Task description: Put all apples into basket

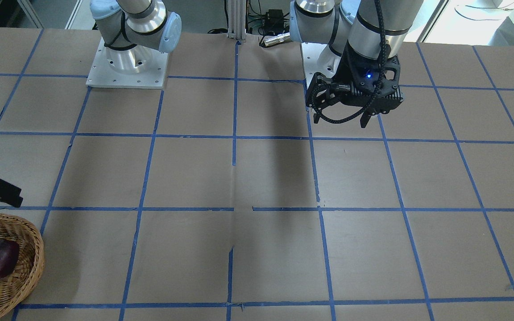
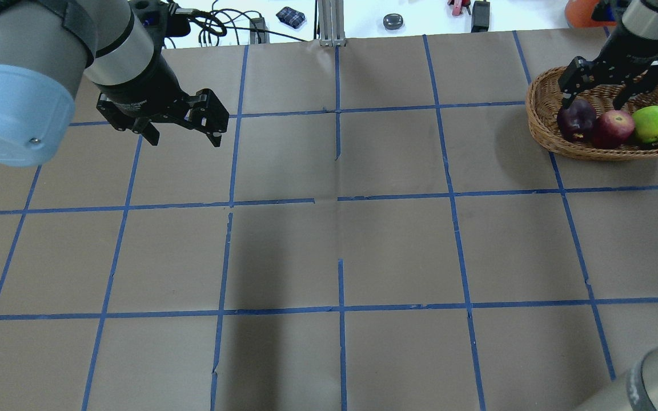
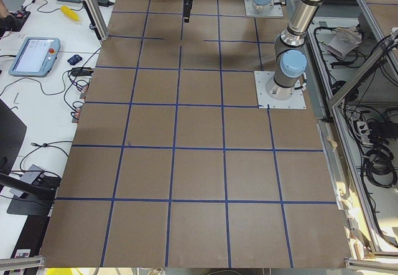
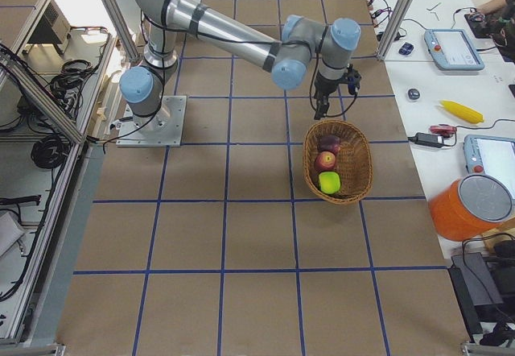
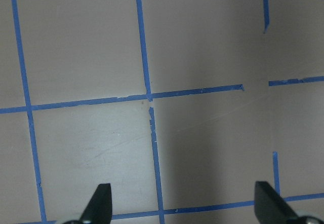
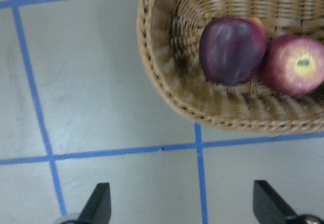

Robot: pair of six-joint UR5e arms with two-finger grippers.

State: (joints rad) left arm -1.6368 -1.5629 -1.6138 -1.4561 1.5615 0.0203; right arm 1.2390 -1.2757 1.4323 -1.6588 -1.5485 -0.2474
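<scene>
The wicker basket (image 2: pixel 540 123) sits at the table's far right corner. In it lie the maroon apple (image 2: pixel 576 119), the red apple (image 2: pixel 613 128) and the green apple (image 2: pixel 654 124), side by side. My right gripper (image 2: pixel 594 94) is open and empty, well above the table beside the basket's near left side. Its wrist view shows the maroon apple (image 6: pixel 232 50) and the red apple (image 6: pixel 296 64) inside the basket rim (image 6: pixel 167 92), ahead of the spread fingers. My left gripper (image 2: pixel 185 140) is open and empty above the bare table just left of its centre.
The table is brown paper with a blue tape grid. The arm bases (image 1: pixel 127 67) stand at the robot's edge. A metal post (image 2: pixel 329 23) stands at the far edge. An orange bucket (image 4: pixel 475 207), a banana (image 4: pixel 461 111) and tablets lie on the side bench beyond the basket.
</scene>
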